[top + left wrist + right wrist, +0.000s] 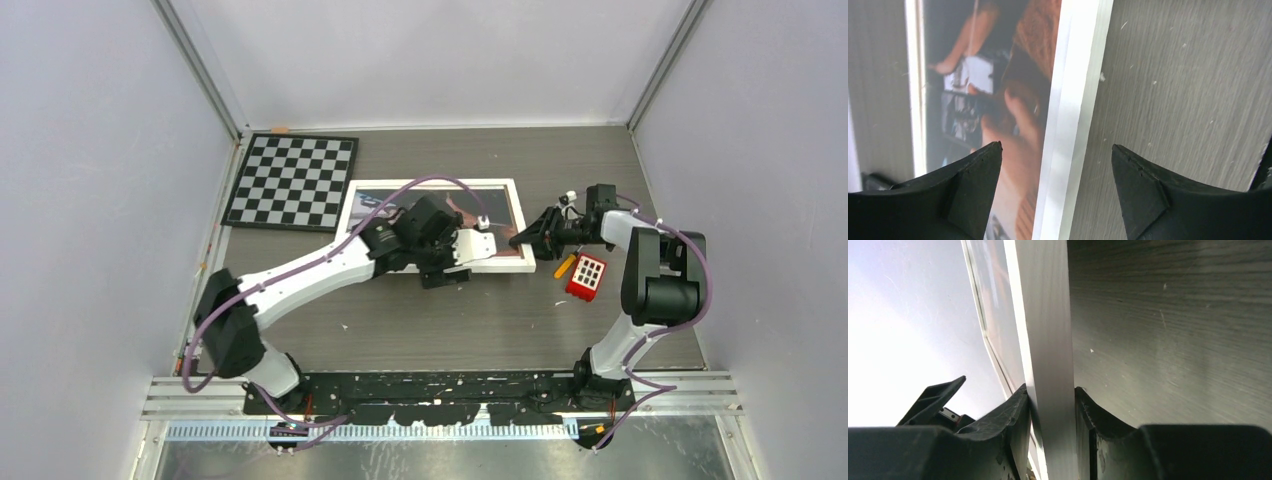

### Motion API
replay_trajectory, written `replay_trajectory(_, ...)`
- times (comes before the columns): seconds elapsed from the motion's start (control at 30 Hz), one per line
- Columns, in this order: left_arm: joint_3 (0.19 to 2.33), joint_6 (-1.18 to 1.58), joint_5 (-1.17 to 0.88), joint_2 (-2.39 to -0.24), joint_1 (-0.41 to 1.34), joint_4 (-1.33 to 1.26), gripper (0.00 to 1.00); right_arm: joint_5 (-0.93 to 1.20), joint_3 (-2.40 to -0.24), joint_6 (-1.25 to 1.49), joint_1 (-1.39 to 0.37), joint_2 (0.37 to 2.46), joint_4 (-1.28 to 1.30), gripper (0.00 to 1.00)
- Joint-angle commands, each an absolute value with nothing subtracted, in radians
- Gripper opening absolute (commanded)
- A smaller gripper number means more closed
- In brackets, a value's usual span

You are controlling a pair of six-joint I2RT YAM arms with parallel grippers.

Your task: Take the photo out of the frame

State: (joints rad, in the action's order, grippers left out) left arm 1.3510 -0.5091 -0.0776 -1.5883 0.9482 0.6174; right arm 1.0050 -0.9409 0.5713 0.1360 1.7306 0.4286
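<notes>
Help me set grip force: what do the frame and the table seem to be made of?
The frame: smooth white satin border with faint grain, likely painted or foil-wrapped wood; which one is unclear. Its front shows glare, so it is probably glazed with glass or acrylic. The table: matte grey with printed-looking grain streaks, probably laminate.

Place: lab robot cell.
Evidence: plain white walls (100,150) enclose the grey tabletop (450,320); aluminium mounting rail (200,398) at 6 o'clock.
</notes>
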Motion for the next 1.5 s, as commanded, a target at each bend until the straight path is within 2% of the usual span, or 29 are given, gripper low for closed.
replay_trajectory(0.0,1.215,-0.634,0.033,-1.477,0.977,0.500,0.83,1.051,-0.941,0.690,0.139,1.654,0.448,0.00)
replay_trajectory(0.43,1.156,-0.741,0.279,-1.554,1.074,0.382,0.82,1.049,-0.934,0.706,0.140,1.590,0.530,0.01)
replay_trajectory(0.73,1.160,-0.786,0.390,-1.580,1.091,0.322,0.60,1.038,-0.919,0.681,0.140,1.553,0.568,0.01)
replay_trajectory(0.9,1.184,-0.790,0.408,-1.579,1.090,0.351,0.32,1.038,-0.923,0.676,0.140,1.548,0.568,0.02)
replay_trajectory(1.03,1.240,-0.770,0.407,-1.578,1.090,0.420,0.13,1.031,-0.946,0.656,0.140,1.546,0.587,0.22)
replay_trajectory(1.1,1.277,-0.758,0.404,-1.577,1.091,0.462,0.02,1.028,-0.975,0.632,0.140,1.547,0.614,0.35)
replay_trajectory(1.2,1.343,-0.733,0.389,-1.570,1.091,0.545,0.00,1.010,-1.045,0.552,0.152,1.546,0.695,0.59)
replay_trajectory(1.33,1.444,-0.712,0.351,-1.567,1.089,0.657,0.00,0.956,-1.090,0.451,0.168,1.504,0.768,0.80)
replay_trajectory(1.47,1.564,-0.695,0.321,-1.584,1.089,0.792,0.00,0.931,-1.096,0.444,0.185,1.442,0.753,0.96)
